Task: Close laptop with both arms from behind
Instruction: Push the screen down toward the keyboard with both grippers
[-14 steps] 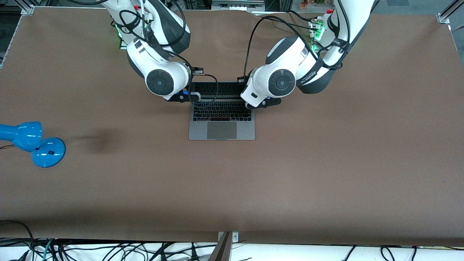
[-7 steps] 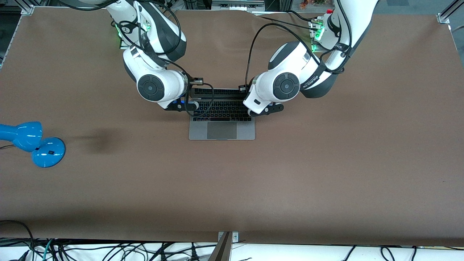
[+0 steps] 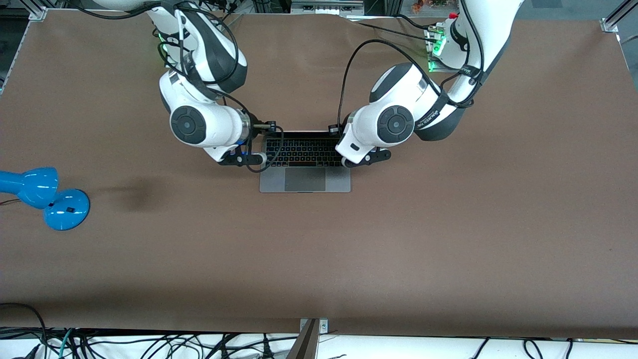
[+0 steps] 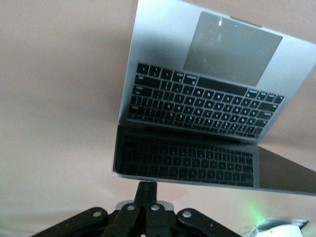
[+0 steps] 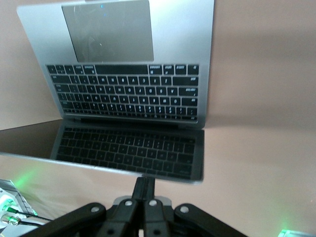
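Observation:
The grey laptop (image 3: 305,179) lies in the middle of the table, its lid partly lowered over the black keyboard. In the left wrist view the laptop (image 4: 207,49) shows its keyboard mirrored in the dark screen, and so does the right wrist view (image 5: 187,39). My left gripper (image 3: 333,130) is shut, fingertips (image 4: 147,190) against the lid's top edge at the corner toward the left arm's end. My right gripper (image 3: 271,127) is shut, fingertips (image 5: 145,185) against the same edge at the corner toward the right arm's end. The lid's outer face is hidden.
A blue desk lamp (image 3: 45,194) lies at the right arm's end of the table. A dark patch (image 3: 142,192) marks the brown tabletop between lamp and laptop. Cables (image 3: 149,344) hang along the table edge nearest the front camera.
Both grippers have moved toward the front camera and down with the lid's top edge. The lid has tipped farther over the keyboard. The laptop base has not moved.

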You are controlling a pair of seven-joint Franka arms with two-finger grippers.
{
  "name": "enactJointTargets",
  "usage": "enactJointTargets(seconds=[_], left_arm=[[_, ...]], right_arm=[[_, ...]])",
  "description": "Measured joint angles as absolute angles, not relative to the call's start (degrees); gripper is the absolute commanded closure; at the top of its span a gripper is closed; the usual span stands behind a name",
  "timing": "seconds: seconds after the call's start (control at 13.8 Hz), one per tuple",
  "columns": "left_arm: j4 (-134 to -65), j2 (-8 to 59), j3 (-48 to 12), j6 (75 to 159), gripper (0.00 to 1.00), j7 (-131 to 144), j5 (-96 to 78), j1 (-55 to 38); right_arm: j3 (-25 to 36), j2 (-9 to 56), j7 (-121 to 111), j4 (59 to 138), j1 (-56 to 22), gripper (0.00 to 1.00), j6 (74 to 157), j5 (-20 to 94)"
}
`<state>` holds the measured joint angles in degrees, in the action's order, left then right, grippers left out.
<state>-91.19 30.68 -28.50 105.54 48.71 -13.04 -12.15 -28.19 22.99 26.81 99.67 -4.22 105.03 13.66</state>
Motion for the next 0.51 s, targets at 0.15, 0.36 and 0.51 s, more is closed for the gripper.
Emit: enactJointTargets(seconds=[0.15,0.36,0.51], left_arm=[[-91.55,32.87,-28.59,106.48,1.00,48.71,-12.38,-12.57],[-91.22,34.52,-28.57,107.54,1.00,48.61,-11.53,-12.51],[-91.04,34.72,-28.56,107.59,1.00,48.61,-11.24,-12.50]], right_arm=[[-28.09,23.16,25.22,99.67,-3.42,1.00,105.88,13.66],[-27.73,24.20,23.95,99.66,-2.99,1.00,107.52,13.66],[-27.65,24.59,23.74,99.48,-2.90,1.00,107.90,13.65]])
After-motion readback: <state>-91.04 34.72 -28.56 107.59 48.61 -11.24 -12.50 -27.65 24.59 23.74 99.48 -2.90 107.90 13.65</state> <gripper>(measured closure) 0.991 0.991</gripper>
